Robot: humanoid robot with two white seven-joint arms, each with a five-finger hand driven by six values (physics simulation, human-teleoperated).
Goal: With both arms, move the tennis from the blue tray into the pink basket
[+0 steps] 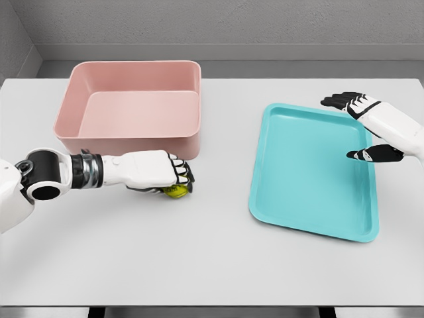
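Observation:
A yellow-green tennis ball (176,192) peeks out under my left hand (173,176), whose fingers are curled around it just above the white table. This hand is in front of the near wall of the pink basket (129,129), slightly right of its middle. The basket has nothing inside. The blue tray (311,172) lies flat on the right with nothing on it. My right hand (358,126) hovers over the tray's far right edge, fingers spread and holding nothing.
The white table (199,258) stretches wide in front of both containers. A grey wall runs behind the table's far edge.

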